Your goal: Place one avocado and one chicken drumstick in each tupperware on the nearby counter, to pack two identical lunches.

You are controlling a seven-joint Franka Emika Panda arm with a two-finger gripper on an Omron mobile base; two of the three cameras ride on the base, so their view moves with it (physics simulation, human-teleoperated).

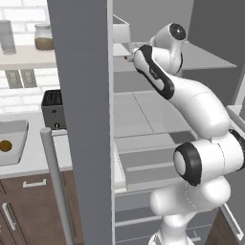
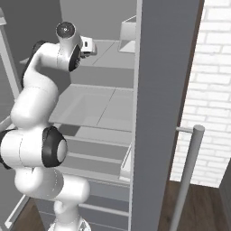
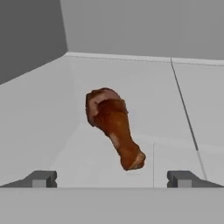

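A dark reddish-brown chicken drumstick (image 3: 113,127) lies on a pale grey fridge shelf (image 3: 175,113), near the shelf's left wall, bone end pointing toward me. My gripper (image 3: 111,179) is open and empty; its two fingertips (image 3: 41,179) stand wide apart just short of the drumstick, not touching it. My arm (image 1: 191,100) reaches up into the fridge's upper shelf (image 2: 103,56). The counter (image 1: 33,160) runs along the left over dark wood cabinets. An avocado is in a tupperware on the counter.
The open fridge door (image 1: 86,119) stands edge-on beside the arm, with its long grey handle (image 1: 55,182). On the counter are a tupperware (image 1: 12,141) and a dark toaster (image 1: 53,109). A wall shelf holds jars (image 1: 44,37). Another door (image 2: 162,113) and a brick wall (image 2: 210,90) close the right side.
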